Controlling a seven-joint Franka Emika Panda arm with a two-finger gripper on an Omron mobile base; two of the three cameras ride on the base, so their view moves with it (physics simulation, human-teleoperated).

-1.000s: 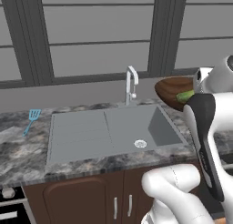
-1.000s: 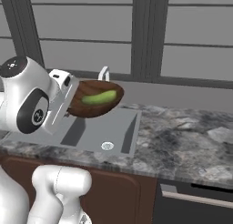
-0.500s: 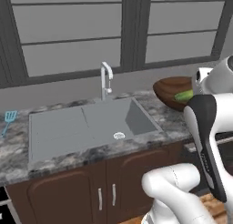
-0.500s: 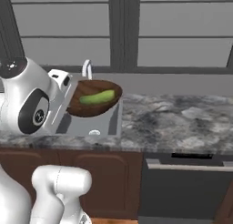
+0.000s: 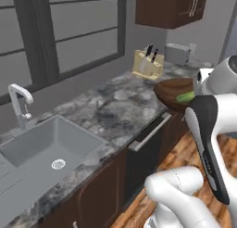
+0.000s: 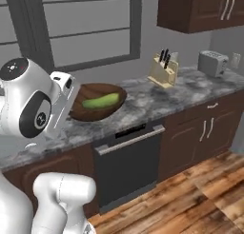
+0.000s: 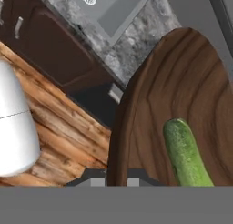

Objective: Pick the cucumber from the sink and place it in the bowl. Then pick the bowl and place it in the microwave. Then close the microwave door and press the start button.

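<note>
The dark brown wooden bowl [image 6: 97, 112] hangs in the air in front of the counter, and the green cucumber [image 6: 100, 101] lies inside it. My gripper [image 7: 117, 178] is shut on the bowl's near rim. In the hand view the bowl [image 7: 154, 104] spreads wide, with the cucumber [image 7: 184, 155] near its bottom right. From the left base view the bowl [image 5: 169, 90] and cucumber [image 5: 185, 97] sit just left of my white wrist. The grey sink [image 5: 41, 148] with its chrome faucet [image 5: 18, 102] lies far to the left. The microwave and its door are out of view.
A knife block [image 6: 163, 69] and a silver toaster [image 6: 212, 63] stand on the marble counter [image 6: 157, 92] to the right. A black dishwasher front [image 6: 126, 161] sits below the bowl. Dark cabinets [image 6: 200, 9] hang above, and wooden floor [image 6: 190, 199] lies on the right.
The whole scene has swung left as the base moved right: the sink slid to the far left, and the knife block and toaster came into view. The bowl stays held.
</note>
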